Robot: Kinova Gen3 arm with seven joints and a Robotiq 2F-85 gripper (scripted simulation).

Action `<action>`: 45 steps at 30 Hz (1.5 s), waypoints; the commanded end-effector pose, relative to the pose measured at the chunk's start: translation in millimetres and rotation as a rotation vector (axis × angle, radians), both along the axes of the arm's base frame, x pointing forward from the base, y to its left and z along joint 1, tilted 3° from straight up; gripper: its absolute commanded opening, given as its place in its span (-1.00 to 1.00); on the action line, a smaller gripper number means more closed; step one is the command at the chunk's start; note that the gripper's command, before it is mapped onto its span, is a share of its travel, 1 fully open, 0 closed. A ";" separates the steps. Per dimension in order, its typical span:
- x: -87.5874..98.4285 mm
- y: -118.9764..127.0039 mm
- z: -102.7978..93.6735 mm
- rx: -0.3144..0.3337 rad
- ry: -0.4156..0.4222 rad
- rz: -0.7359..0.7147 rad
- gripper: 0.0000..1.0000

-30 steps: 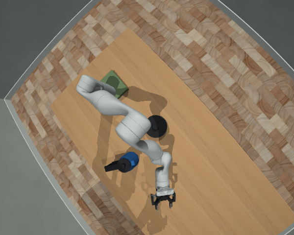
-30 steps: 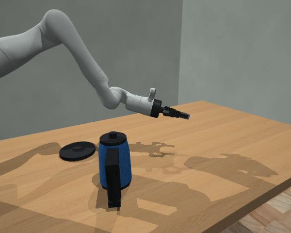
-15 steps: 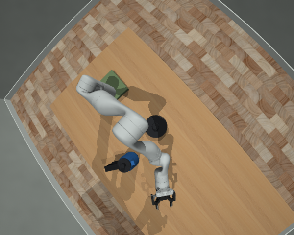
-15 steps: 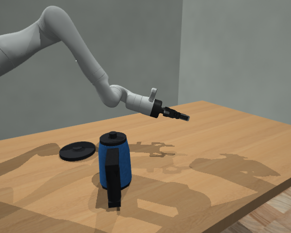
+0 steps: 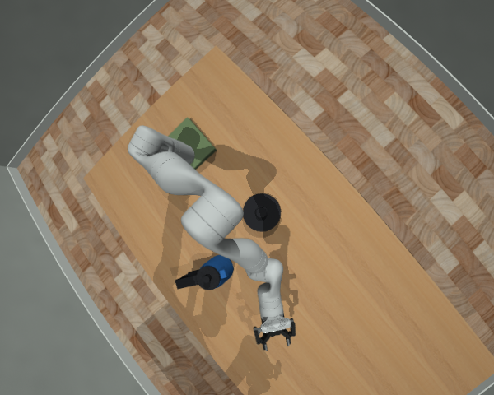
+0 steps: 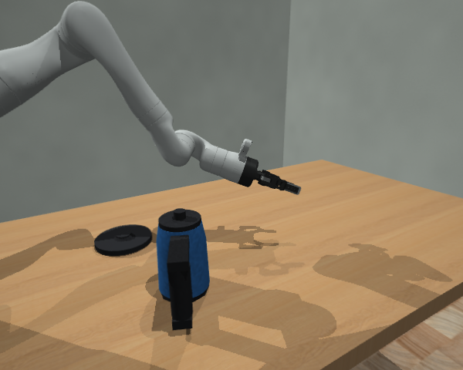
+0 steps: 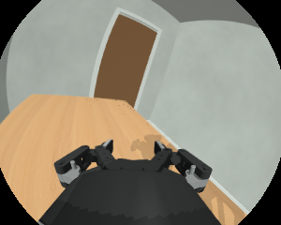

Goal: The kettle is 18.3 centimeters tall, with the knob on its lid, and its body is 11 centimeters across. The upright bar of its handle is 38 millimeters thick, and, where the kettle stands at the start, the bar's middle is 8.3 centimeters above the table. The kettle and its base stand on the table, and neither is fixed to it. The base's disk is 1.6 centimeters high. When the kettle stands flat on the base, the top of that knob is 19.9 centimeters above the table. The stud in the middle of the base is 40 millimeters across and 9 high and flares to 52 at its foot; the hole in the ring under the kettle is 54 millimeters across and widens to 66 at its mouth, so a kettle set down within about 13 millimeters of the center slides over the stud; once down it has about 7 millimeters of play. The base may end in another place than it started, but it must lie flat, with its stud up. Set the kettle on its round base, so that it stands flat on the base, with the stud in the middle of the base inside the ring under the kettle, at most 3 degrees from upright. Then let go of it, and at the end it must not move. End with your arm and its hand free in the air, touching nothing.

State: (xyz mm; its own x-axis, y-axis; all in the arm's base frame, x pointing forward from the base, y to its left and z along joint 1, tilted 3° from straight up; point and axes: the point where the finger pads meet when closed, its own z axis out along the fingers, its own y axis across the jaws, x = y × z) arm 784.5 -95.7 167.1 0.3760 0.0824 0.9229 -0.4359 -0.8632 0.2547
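The blue kettle with a black lid, knob and handle stands upright on the table; it also shows in the overhead view. Its handle points toward the table's near edge. The round black base lies flat on the table behind and to the left of the kettle, stud up, and apart from it; it also shows in the overhead view. My gripper is open and empty. It hangs in the air well to the right of the kettle, pointing away from it. It shows in the overhead view and the wrist view.
A green pad lies by the arm's foot at the table's far end. The wrist view shows my gripper, the table, grey walls and a brown door. The table's edge runs close in front of the kettle.
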 end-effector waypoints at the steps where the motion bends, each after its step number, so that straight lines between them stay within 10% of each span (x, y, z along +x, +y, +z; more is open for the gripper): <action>1: 0.1 -1.9 5.4 0.012 0.001 0.003 0.59; 45: -18.8 37.3 10.4 0.189 0.190 0.208 0.59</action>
